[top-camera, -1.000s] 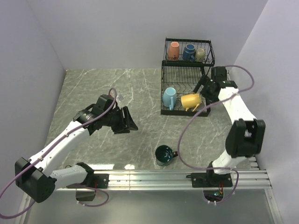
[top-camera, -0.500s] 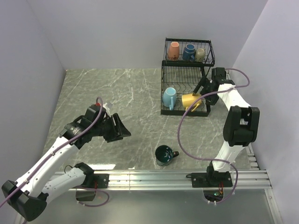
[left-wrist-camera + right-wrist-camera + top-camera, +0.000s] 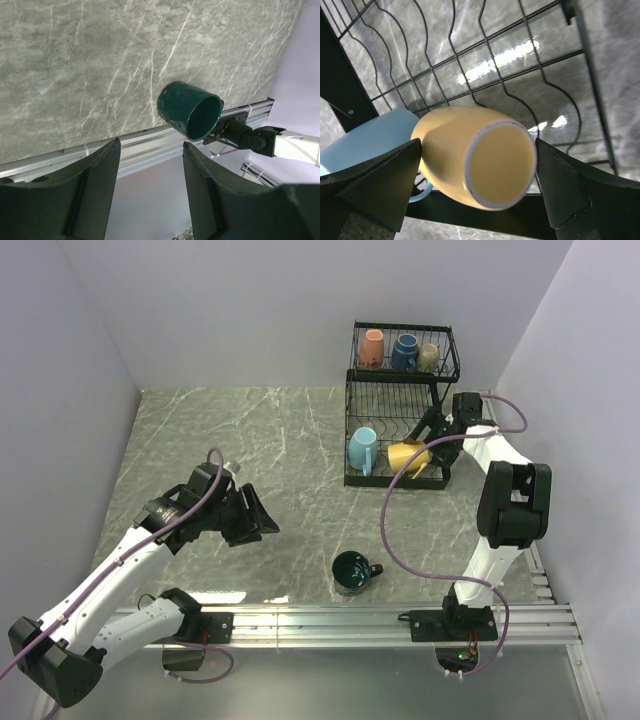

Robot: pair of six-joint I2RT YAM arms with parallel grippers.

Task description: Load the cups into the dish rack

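Item: dish rack [image 3: 396, 373], black wire, 2 tiers, at far right of marble-pattern worktop [image 3: 230, 430]. Upper basket holds 3 mugs in a row, L to R: orange-pink mug [image 3: 372, 348], navy mug [image 3: 404, 351], olive-grey mug [image 3: 428, 357]. Lower tray holds 2: light-blue mug [image 3: 362, 449] at left and yellow mug [image 3: 408, 455] just beside it, to its right. Yellow mug lies on its side on the tray wires, flat base toward the right wrist cam, body partly overlapping the light-blue one in that view. Right claw [image 3: 430, 430] reaches into the lower tier from the rack's right side, fingers wide apart w/ the yellow mug framed between them; cannot tell whether the pads press on it or stand clear. Teal mug [image 3: 352, 571] is outside the rack, standing mouth up on the worktop near the front rail [image 3: 400, 618], handle pointing right, well apart from both arms. Left claw [image 3: 258, 520] hangs over the worktop left of centre, fingers spread, nothing between them; its wrist cam sees the teal mug ahead.
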